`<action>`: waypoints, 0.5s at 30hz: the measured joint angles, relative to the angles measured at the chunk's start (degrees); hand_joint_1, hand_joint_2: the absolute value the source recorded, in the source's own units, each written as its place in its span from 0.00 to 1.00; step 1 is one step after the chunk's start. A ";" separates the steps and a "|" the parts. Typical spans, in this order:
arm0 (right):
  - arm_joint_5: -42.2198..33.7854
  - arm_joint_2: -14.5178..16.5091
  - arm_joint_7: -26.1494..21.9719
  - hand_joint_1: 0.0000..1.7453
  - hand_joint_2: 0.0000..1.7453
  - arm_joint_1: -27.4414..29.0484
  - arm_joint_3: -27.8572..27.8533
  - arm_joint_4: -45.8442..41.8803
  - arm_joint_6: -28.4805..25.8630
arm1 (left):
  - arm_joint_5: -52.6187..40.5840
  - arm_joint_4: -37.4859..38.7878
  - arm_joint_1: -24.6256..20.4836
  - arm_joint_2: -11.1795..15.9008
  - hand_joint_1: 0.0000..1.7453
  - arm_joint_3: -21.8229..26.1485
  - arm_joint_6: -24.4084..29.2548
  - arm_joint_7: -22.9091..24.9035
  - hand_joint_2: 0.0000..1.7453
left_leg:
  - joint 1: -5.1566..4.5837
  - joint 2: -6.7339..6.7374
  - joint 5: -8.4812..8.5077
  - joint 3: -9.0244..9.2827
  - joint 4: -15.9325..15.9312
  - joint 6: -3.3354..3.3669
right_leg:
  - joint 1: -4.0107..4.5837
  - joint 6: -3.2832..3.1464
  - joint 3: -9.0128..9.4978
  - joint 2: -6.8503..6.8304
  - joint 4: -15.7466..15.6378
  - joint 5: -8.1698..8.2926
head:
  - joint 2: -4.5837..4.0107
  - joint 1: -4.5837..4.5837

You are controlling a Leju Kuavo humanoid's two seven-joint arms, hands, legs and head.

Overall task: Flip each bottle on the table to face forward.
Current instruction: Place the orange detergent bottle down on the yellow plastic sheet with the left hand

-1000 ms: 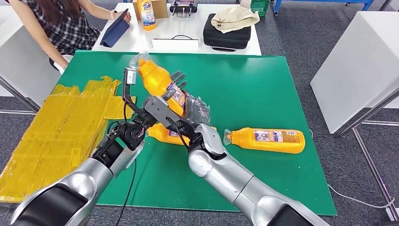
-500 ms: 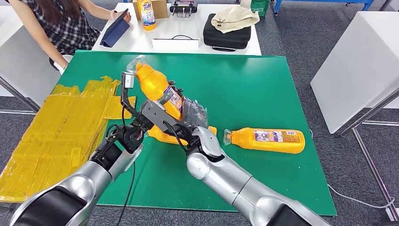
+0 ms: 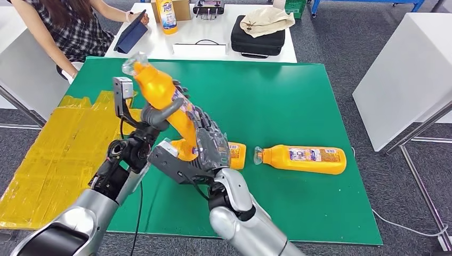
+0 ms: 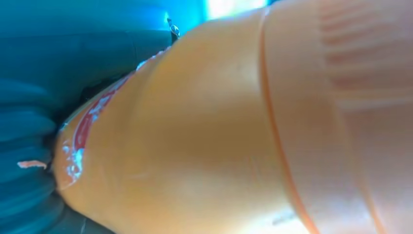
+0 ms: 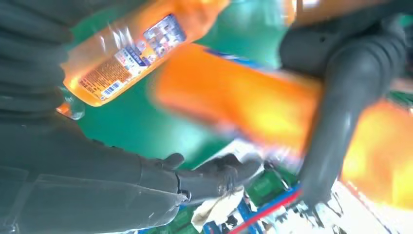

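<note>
Hands first: right hand (image 3: 210,146) w/ fingers spread against lower body of raised orange bottle (image 3: 162,101); whether it truly grips, can't tell. Left hand (image 3: 160,114) curls its thumb round bottle's middle, holding it tilted, cap up and away, over green tabletop (image 3: 298,96). Second bottle (image 3: 234,154) lies just behind right hand, mostly hidden. Third bottle (image 3: 301,159) lies flat to the right, apart.
</note>
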 joint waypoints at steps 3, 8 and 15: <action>2.71 -0.93 -0.60 0.00 0.00 4.76 -4.45 -9.75 0.25 | -13.32 -2.54 -0.21 0.29 1.00 2.49 10.76 -5.69 1.00 | -0.01 -0.07 0.01 -0.02 0.00 0.00 | -0.01 0.00 0.02 -0.09 -0.01 0.00 | 0.01 0.02; 3.46 -2.85 -3.71 0.00 0.00 11.72 -11.35 -23.52 -0.95 | -38.06 -9.32 0.58 0.87 1.00 5.05 31.86 -10.99 1.00 | -0.06 -0.10 0.02 -0.03 0.00 0.01 | -0.05 0.01 0.06 -0.12 -0.01 0.01 | 0.00 0.02; 3.34 -4.18 -4.62 0.00 0.00 15.51 -14.87 -32.19 -0.49 | -44.34 -14.99 1.96 1.09 1.00 6.81 36.39 -10.98 1.00 | -0.04 -0.09 0.02 -0.01 0.00 0.01 | -0.04 0.01 0.06 -0.11 -0.02 0.01 | 0.01 0.01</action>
